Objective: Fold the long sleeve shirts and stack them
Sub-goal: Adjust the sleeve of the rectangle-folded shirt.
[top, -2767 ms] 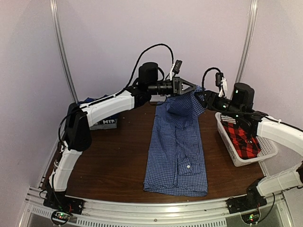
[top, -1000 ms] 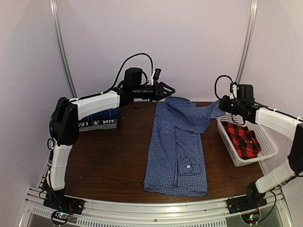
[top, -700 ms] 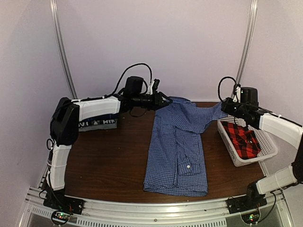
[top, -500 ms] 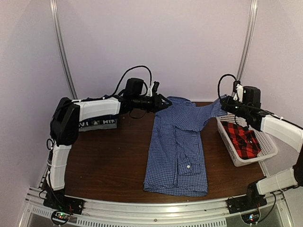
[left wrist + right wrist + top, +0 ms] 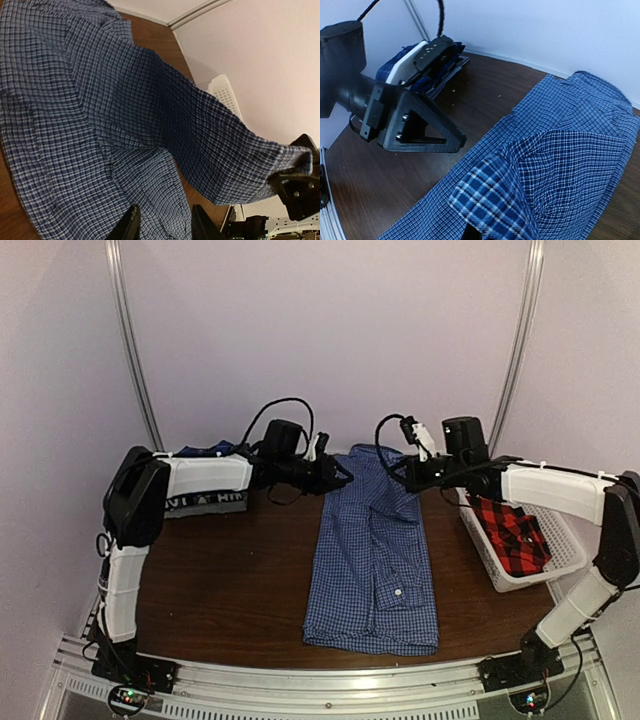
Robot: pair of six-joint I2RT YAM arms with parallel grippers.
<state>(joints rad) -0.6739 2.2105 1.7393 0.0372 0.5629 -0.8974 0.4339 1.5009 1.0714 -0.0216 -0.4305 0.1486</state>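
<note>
Along the middle of the table (image 5: 230, 570) lies the blue-and-white check shirt (image 5: 372, 560), folded narrow. At its far end the right gripper (image 5: 398, 472) has its jaws pressed together on the cuff of one sleeve (image 5: 210, 150) — the sleeve hangs lifted above the shirt body. The left gripper (image 5: 338, 478) hovers at the far-left edge of the shirt, jaws a little spread. On the right the red-and-black plaid shirt (image 5: 512, 532) sits in the white basket (image 5: 565, 562); the darker blue shirt (image 5: 205, 452) lies far left.
</note>
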